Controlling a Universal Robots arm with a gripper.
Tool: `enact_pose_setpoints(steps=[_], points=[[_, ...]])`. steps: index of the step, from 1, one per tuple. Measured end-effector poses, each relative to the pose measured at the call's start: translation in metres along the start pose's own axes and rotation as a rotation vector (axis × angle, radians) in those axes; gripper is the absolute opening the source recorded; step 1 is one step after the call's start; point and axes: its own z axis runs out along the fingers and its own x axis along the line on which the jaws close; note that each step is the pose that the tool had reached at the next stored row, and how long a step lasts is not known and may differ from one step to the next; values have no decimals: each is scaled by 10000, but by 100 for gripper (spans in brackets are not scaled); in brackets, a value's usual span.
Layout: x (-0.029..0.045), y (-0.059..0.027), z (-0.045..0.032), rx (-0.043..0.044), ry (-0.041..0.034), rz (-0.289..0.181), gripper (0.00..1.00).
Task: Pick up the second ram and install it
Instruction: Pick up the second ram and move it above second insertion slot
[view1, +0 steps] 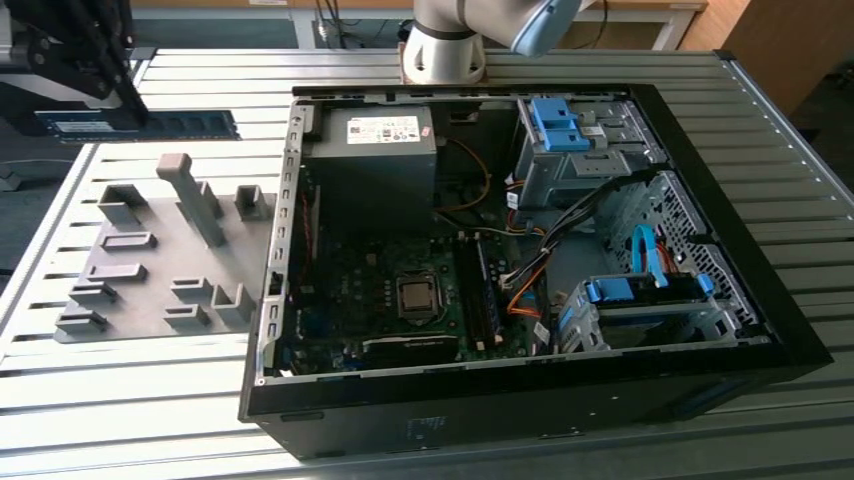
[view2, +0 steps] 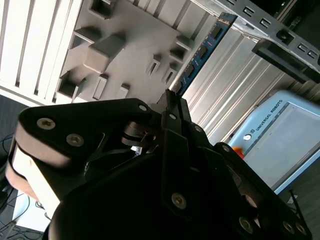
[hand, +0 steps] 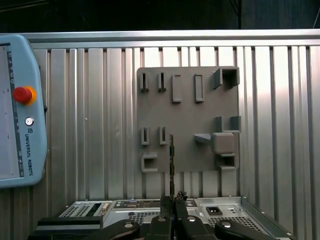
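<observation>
The second ram (view1: 180, 125), a thin blue stick with dark chips, hangs level in the air above the table's far corner at the exterior view's left, off the grey holder plate (view1: 147, 250). My black gripper (view1: 131, 112) is shut on it near its middle. In the second wrist view the ram (view2: 201, 51) runs out from the closed fingertips of the gripper (view2: 172, 97) beside the holder plate (view2: 135, 40). In the first wrist view the ram (hand: 171, 160) appears edge-on as a thin dark line above the gripper (hand: 173, 197).
The open black computer case (view1: 747, 300) lies at the exterior view's right, with the motherboard (view1: 387, 290), its memory slots (view1: 475, 290), the power supply (view1: 374, 150) and blue drive brackets (view1: 554, 122). A light-blue teach pendant (hand: 20, 110) rests on the slatted table. The arm's base (view1: 443, 50) stands behind the case.
</observation>
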Motion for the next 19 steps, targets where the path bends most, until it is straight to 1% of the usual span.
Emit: enact_pose_setpoints(steps=[19], points=[[-15, -460, -7, 0, 0, 0, 14]])
